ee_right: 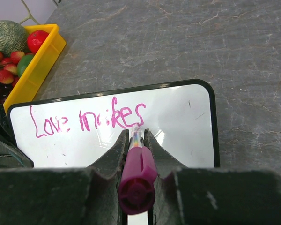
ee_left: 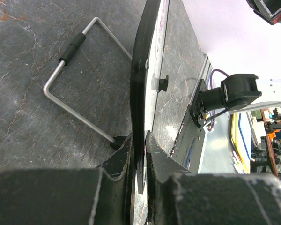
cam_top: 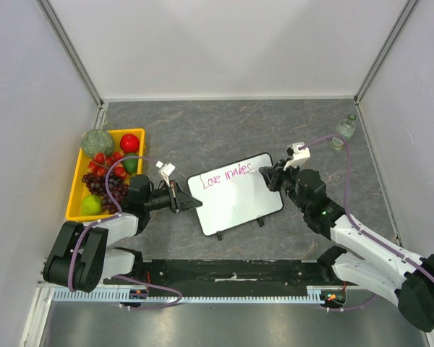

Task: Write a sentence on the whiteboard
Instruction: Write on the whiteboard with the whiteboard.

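Observation:
The whiteboard (cam_top: 235,195) lies tilted in the middle of the table, propped on a wire stand (ee_left: 79,79). The sentence (cam_top: 228,176) reads "Love makes" in pink along the top edge; it also shows in the right wrist view (ee_right: 86,121). My left gripper (cam_top: 184,199) is shut on the whiteboard's left edge (ee_left: 140,93). My right gripper (cam_top: 269,173) is shut on a magenta marker (ee_right: 136,173), its tip touching the board just under the final "s". The whiteboard fills only part of the right wrist view (ee_right: 178,126).
A yellow tray (cam_top: 78,173) of fruit, with melon, apples, grapes and strawberries, sits at the left, also seen in the right wrist view (ee_right: 37,65). A small glass bottle (cam_top: 346,129) stands at the far right. The table's near edge has a black rail (cam_top: 231,271).

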